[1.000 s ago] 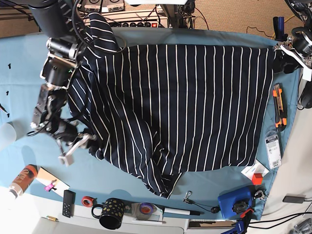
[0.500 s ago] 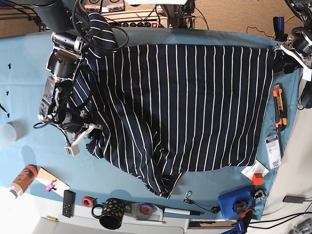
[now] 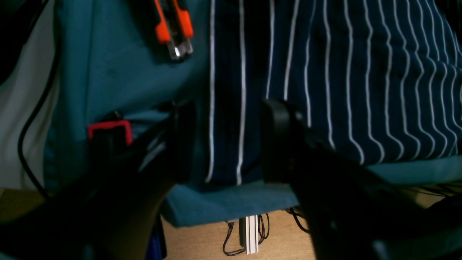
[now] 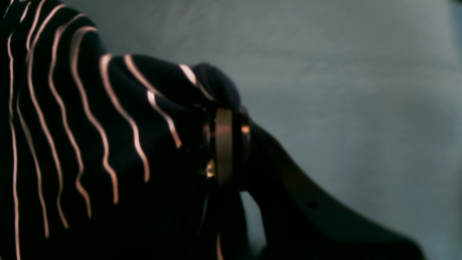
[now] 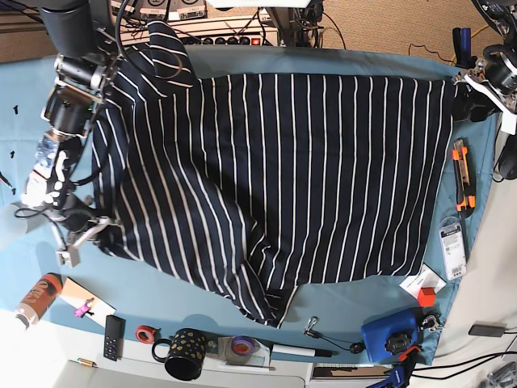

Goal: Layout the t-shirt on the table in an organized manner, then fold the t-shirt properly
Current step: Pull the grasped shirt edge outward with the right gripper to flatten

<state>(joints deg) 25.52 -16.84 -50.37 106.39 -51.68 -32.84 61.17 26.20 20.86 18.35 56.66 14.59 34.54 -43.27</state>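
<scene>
Seen from overhead, the base view takes in the whole table [image 5: 242,299]. The right wrist view sits close and low over the t-shirt [image 5: 291,178], the left one higher, the fabric common to all three.

Dark navy t-shirt [image 5: 307,170] with thin white stripes, teal-blue table [image 5: 32,113] cloth, orange-and-black cutter [image 5: 461,176], black mug [image 5: 184,354] with pale dots

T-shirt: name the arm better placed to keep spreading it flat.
Right. Its end effector is shut on the t-shirt edge; the left end effector is open, only hovering well above the hem.
</scene>
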